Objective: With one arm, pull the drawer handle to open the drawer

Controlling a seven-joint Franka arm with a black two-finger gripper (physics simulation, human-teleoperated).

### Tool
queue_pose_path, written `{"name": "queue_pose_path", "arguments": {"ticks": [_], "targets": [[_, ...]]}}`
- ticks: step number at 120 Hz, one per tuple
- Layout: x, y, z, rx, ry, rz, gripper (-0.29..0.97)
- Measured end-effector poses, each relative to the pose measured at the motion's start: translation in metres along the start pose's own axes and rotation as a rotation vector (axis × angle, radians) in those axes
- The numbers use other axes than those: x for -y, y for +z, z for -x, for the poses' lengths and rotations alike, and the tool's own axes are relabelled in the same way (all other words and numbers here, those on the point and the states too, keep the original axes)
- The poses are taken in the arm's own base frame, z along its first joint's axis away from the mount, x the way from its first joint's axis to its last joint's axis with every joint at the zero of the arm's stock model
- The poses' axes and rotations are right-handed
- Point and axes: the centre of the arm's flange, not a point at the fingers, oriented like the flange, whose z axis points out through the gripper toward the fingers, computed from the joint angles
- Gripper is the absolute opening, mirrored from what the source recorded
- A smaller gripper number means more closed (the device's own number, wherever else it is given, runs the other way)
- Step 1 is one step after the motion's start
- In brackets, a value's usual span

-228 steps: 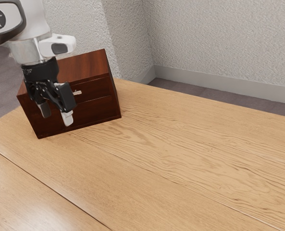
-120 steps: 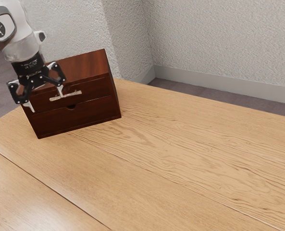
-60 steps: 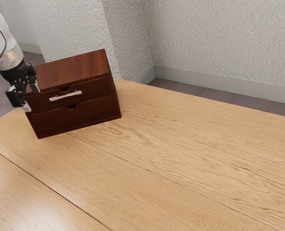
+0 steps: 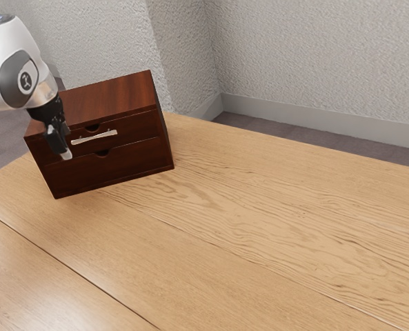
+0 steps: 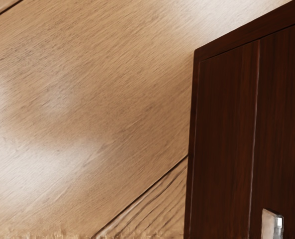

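Small dark-wood chest (image 4: 114, 96) w/ two drawers sits near the counter's (image 4: 259, 227) far corner, along the edge that runs to the exterior view's left. Its front faces the counter's near side. Upper drawer (image 4: 132, 127) has a silver bar handle (image 4: 95, 136) lying level across its front. Lower drawer (image 4: 121, 164) is directly beneath. Both fronts look flush w/ the chest's frame, i.e. shut. A half-round notch (image 4: 92, 127) is cut just above the handle, & a second one just below it, at the lower drawer's top edge.

Arm (image 4: 14, 69) enters from the exterior view's upper left, its white & grey housing beside the chest's top corner. Tool (image 4: 64, 152) points down in front of the chest, at the handle's end on the exterior view's left. It's seen edge-on, so can't tell if it's released or clenched, or if it touches the handle.

Wrist view has the chest's dark front w/ one silver end of the handle on it. Bare counter wood lies beside the chest, w/ a plank seam (image 5: 137, 199) running up to the chest's base.

Behind the counter: grey floor (image 4: 314, 134), pale baseboard (image 4: 328, 117), textured white wall (image 4: 314, 55).
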Motion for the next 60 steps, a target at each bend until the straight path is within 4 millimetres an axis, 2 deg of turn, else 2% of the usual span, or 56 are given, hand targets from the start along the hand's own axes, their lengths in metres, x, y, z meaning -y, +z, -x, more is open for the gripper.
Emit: {"name": "queue_pose_path", "arguments": {"ticks": [26,46,60], "targets": [[0.002,0.004,0.021,0.026,-0.046,0.021,0.65],[-0.003,0.011,0.016,0.005,-0.068,0.034,0.65],[-0.008,0.011,0.035,-0.028,-0.049,0.051,0.65]]}}
